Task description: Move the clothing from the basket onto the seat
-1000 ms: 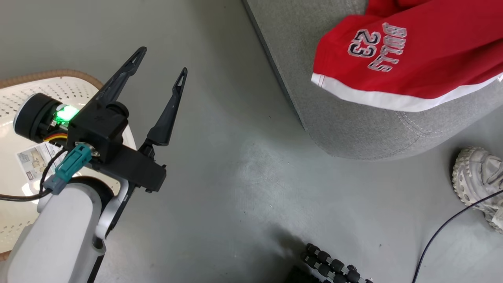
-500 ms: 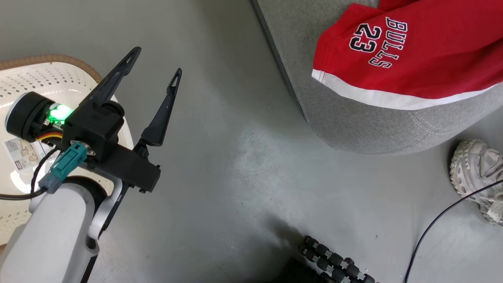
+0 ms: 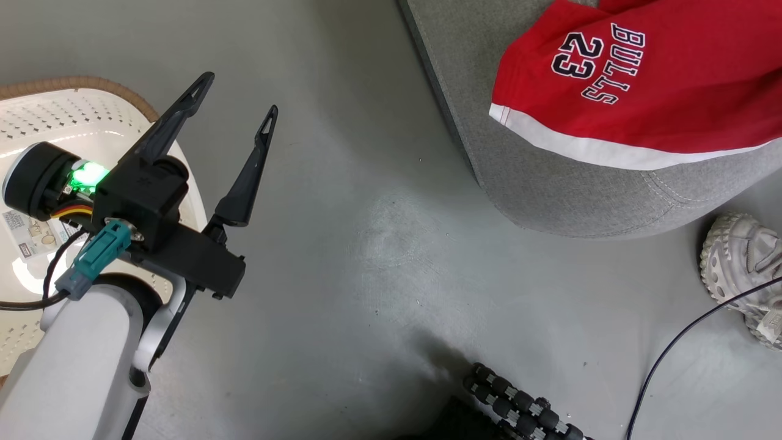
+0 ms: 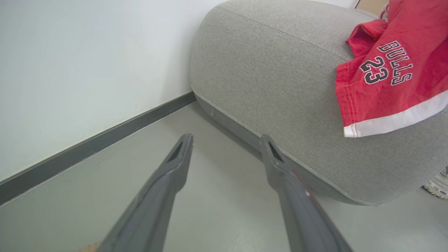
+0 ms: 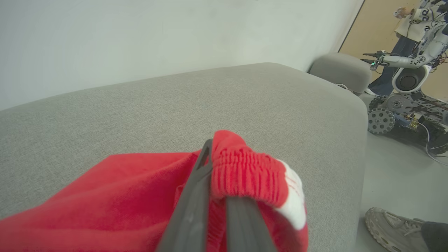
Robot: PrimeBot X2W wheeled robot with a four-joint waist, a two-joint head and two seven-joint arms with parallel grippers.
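The red clothing (image 3: 660, 85) printed "BULLS 23" with a white hem lies draped over the rounded edge of the grey seat (image 3: 550, 189). My left gripper (image 3: 238, 93) hangs open and empty above the floor, between the seat and the cream basket (image 3: 79, 82), whose inside shows a paper label. In the left wrist view my left gripper (image 4: 226, 140) points at the seat (image 4: 273, 70) and the clothing (image 4: 392, 80) is up right. My right gripper (image 5: 217, 175) is shut on a ribbed red band of the clothing (image 5: 105, 203) over the seat (image 5: 175, 105).
A person's pale shoe (image 3: 739, 275) and a thin black cable (image 3: 678, 354) lie on the floor at right. A black ridged wheel (image 3: 519, 409) sits at the bottom. Behind the seat is a wall with a dark baseboard (image 4: 87, 150). Another robot (image 5: 406, 80) stands far right.
The head view has shifted a little, so the basket sits slightly higher and the seat sits slightly further right. Both grippers keep their states.
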